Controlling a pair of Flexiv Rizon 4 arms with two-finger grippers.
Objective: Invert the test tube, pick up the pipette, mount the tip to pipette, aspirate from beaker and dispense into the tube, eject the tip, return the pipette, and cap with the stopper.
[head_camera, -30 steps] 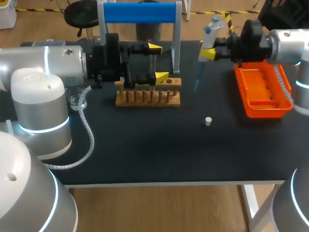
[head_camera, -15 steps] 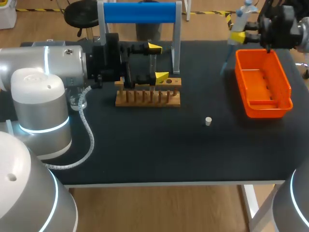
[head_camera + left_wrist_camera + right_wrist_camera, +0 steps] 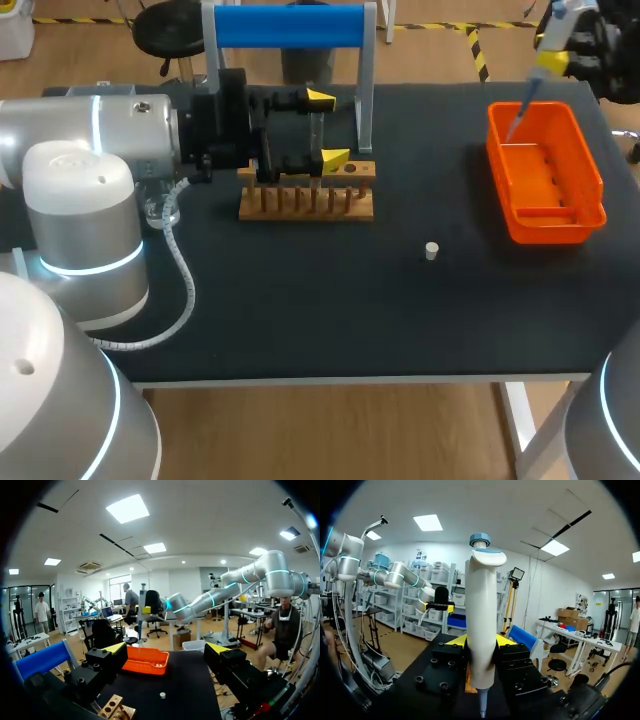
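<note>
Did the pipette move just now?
Yes. The pipette was beside the orange tray, on the wooden rack's side. It has shifted away from the rack and now hangs over the tray's far end.

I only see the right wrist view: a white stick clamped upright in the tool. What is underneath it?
Observer: Seen from above, the pipette has its thin tip hanging over the far end of an orange tray.
Operator: Is anything loose on the table?
Observer: A small white stopper lies on the black table, apart from the tray.
Operator: And the other arm?
Observer: The left tool is open, right by a wooden rack.
</note>
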